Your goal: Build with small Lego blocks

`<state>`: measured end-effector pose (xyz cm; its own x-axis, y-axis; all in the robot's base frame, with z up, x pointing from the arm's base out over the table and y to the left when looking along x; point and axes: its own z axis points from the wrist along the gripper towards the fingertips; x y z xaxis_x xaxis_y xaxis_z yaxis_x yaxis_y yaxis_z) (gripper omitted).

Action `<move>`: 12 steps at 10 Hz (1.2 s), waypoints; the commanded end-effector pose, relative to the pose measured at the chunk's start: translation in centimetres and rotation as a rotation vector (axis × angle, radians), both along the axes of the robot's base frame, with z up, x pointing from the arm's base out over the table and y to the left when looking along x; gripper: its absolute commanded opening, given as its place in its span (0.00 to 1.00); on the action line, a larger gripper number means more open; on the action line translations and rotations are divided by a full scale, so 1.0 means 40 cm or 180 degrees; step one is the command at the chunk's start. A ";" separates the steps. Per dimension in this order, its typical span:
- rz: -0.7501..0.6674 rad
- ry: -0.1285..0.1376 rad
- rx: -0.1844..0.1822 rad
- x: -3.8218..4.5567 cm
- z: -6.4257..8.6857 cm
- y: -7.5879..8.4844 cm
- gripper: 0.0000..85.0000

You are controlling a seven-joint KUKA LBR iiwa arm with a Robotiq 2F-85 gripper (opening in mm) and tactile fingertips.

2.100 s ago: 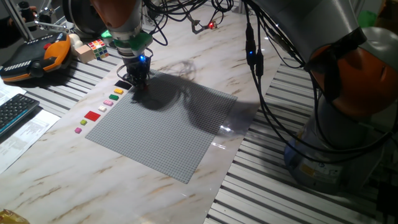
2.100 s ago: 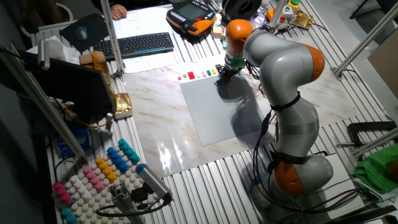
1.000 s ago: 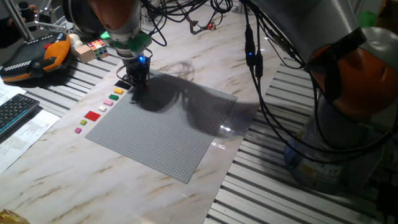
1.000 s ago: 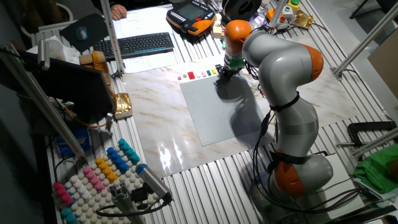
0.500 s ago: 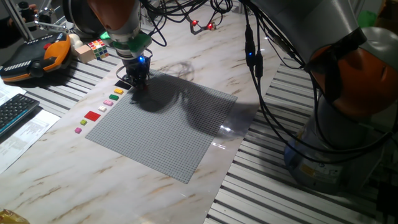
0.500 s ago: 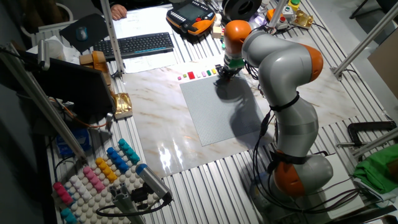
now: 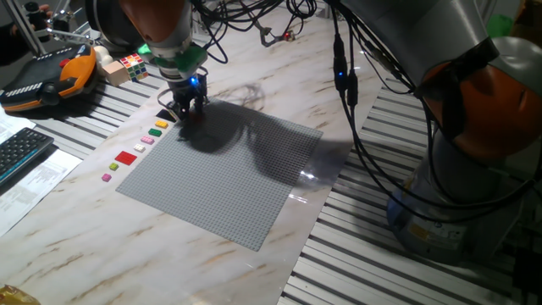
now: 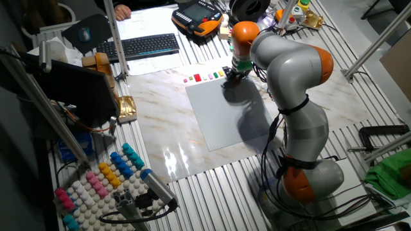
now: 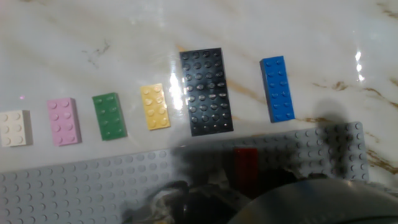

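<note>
Near baseplate [image 9: 74, 177] edge, red brick [image 9: 245, 168].

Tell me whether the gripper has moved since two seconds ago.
Yes. The gripper has opened at the grey baseplate corner; its fingertips were closer together before.
</note>
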<state>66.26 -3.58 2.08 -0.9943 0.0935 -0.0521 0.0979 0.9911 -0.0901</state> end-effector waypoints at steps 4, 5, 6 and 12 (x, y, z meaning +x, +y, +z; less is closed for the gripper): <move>0.0012 -0.0010 0.0029 0.004 0.011 0.002 0.57; 0.0022 -0.0009 0.0028 0.005 0.014 0.002 0.55; 0.0030 0.0002 0.0028 0.005 0.020 0.002 0.49; 0.0087 0.0026 0.0099 0.005 0.023 0.003 0.12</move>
